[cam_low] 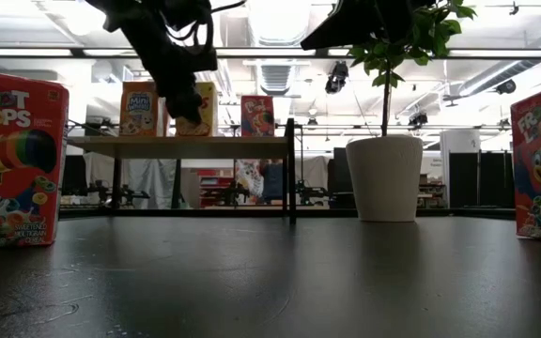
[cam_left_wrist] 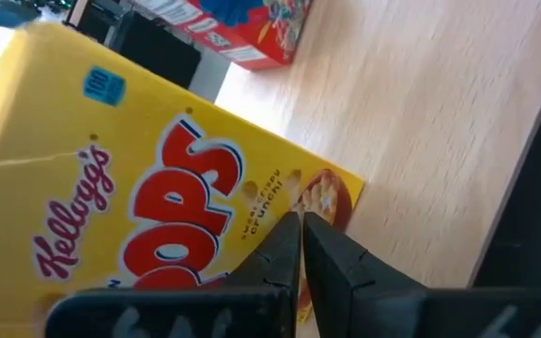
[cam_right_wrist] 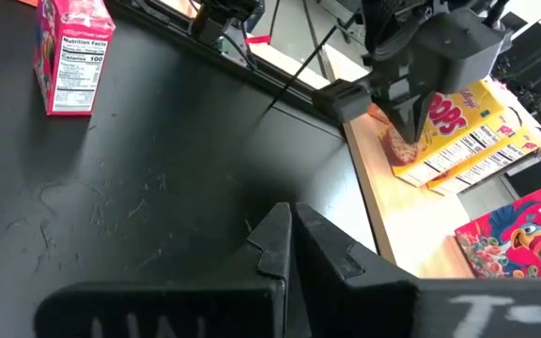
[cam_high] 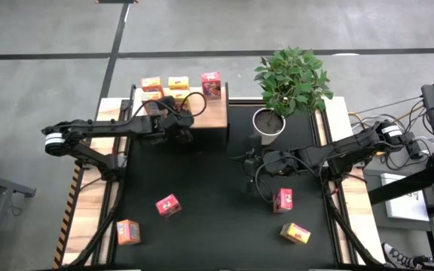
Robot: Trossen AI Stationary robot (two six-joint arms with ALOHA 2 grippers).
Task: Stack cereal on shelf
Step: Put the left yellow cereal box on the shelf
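Observation:
The shelf point(cam_high: 211, 114) stands at the table's far side. An orange box point(cam_high: 151, 84), a yellow box point(cam_high: 178, 81) and a red box point(cam_high: 211, 85) are on it. My left gripper point(cam_high: 173, 111) is over the shelf with its fingers shut, pointing down onto a yellow Corn Pops box point(cam_left_wrist: 139, 178) that stands upright on the board point(cam_left_wrist: 440, 113), its front facing the table. In the right wrist view this box point(cam_right_wrist: 454, 113) seems to stand in front of a second yellow box point(cam_right_wrist: 496, 160). My right gripper point(cam_high: 247, 162) is shut and empty above the black table top. My left gripper has its shut fingertips point(cam_left_wrist: 294, 235) on the yellow box's printed front, near its lower corner point(cam_left_wrist: 332, 197). The fingers come from above, pointing down, as the right wrist view point(cam_right_wrist: 404, 131) shows. The box stands on the shelf, not lifted.
On the table lie a red box point(cam_high: 168, 205), an orange box point(cam_high: 129, 232), another red box point(cam_high: 282, 199) and a yellow box point(cam_high: 295, 233). A potted plant point(cam_high: 270, 122) stands right of the shelf. A black post point(cam_low: 290, 169) marks the shelf's right end.

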